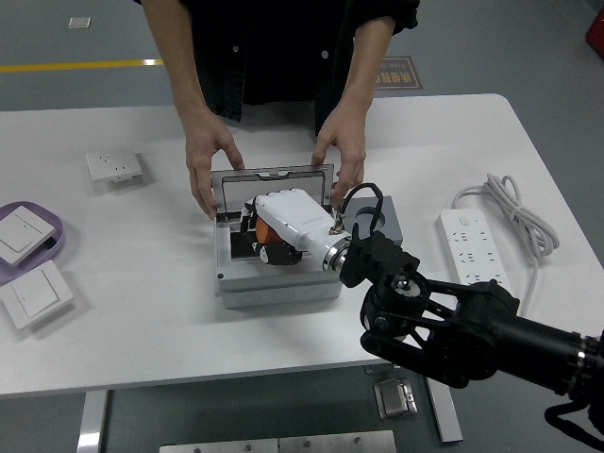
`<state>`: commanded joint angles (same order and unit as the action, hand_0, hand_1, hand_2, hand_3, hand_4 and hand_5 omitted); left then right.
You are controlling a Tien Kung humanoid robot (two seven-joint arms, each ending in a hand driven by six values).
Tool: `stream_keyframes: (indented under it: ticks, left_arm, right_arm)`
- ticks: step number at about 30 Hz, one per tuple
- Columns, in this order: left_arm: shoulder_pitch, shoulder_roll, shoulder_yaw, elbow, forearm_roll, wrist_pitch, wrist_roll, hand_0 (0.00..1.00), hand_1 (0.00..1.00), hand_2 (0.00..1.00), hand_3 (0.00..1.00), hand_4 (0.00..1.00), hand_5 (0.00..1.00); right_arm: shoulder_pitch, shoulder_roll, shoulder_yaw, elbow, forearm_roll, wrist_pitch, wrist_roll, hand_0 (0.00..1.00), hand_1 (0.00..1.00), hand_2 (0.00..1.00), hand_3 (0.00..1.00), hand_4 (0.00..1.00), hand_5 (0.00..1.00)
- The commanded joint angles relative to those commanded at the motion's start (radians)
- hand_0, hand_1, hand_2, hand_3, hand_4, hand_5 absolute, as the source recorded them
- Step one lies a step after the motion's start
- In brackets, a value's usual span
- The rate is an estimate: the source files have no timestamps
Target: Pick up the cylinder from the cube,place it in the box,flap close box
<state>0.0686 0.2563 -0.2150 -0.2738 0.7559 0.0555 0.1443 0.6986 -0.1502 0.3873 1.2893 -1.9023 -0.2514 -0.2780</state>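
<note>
Orange cylinder (267, 229): tucked under the white right hand (283, 222), down inside the open box (274, 274); only an orange sliver shows at the hand's left edge, beside the black fingers
Right hand: palm-down over the box's opening, fingers curled round the cylinder, gripping it; wrist ring at the hand's near-right, then the black arm (453, 326) running off to the lower right corner
Box: grey, directly beneath the hand; dark interior visible below and left of the fingers; the front rim lies nearer the table edge than the hand
Flap (274, 179): clear lid with a grey frame, standing open just beyond the hand, on the far side of the opening
Person's hands: one (209, 165) at the flap's left corner, beyond and left of the robot hand; the other (344, 156) at the flap's right corner, beyond and right; both rest on the frame
Grey block (382, 219): just right of the hand, touching the box's right side; a black cable loops over it
Power strip (472, 247): well to the right of the hand, white, with its cord coiled beyond
Wall switches (36, 294): far left of the hand; one near the table edge, one on a purple tray (52, 226), a socket plate (113, 167) further back
Left hand: nowhere in the picture
Table (142, 330): white, bare on the near side of the box
</note>
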Motion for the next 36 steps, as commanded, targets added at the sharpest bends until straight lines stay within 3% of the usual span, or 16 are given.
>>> stream_keyframes:
  ticks: [4, 5, 16, 17, 28, 29, 36]
  left_arm:
    - [0.000, 0.001, -0.003, 0.000, 0.002, 0.007, -0.006, 0.630, 0.616, 0.548, 0.646, 0.721, 0.357]
    - [0.000, 0.002, -0.003, 0.000, 0.002, 0.008, -0.008, 0.630, 0.616, 0.548, 0.646, 0.722, 0.357]
    - [-0.002, 0.000, 0.004, -0.003, -0.006, 0.015, -0.014, 0.630, 0.616, 0.547, 0.644, 0.721, 0.356]
    - [-0.002, 0.000, 0.004, -0.003, -0.006, 0.015, -0.014, 0.630, 0.613, 0.546, 0.639, 0.712, 0.349]
    - [-0.003, -0.004, 0.002, -0.006, -0.004, 0.018, -0.016, 0.629, 0.613, 0.544, 0.637, 0.709, 0.351]
    - [-0.004, -0.004, 0.003, -0.007, -0.003, 0.018, -0.016, 0.627, 0.610, 0.543, 0.636, 0.705, 0.347]
    - [-0.008, 0.000, 0.006, -0.008, -0.004, 0.018, -0.017, 0.628, 0.611, 0.541, 0.635, 0.704, 0.344]
  right_arm:
    - [0.001, -0.002, -0.007, 0.001, 0.010, 0.005, 0.004, 0.721, 0.659, 0.660, 0.641, 0.661, 0.336]
    - [0.001, -0.002, -0.010, 0.001, 0.014, 0.008, 0.004, 0.743, 0.662, 0.667, 0.659, 0.806, 0.395]
    - [-0.013, -0.008, 0.007, 0.002, 0.088, -0.001, 0.041, 0.747, 0.661, 0.669, 0.680, 0.839, 0.398]
    - [-0.017, -0.010, 0.013, 0.007, 0.103, -0.006, 0.046, 0.748, 0.653, 0.668, 0.691, 0.939, 0.470]
    - [-0.076, -0.075, 0.131, 0.198, 0.303, -0.073, 0.141, 0.745, 0.648, 0.660, 0.690, 0.924, 0.448]
    - [-0.074, -0.079, 0.138, 0.209, 0.314, -0.077, 0.146, 0.727, 0.634, 0.649, 0.671, 0.888, 0.426]
    - [0.007, -0.104, 0.136, 0.184, 0.365, -0.084, 0.151, 0.702, 0.614, 0.633, 0.647, 0.900, 0.442]
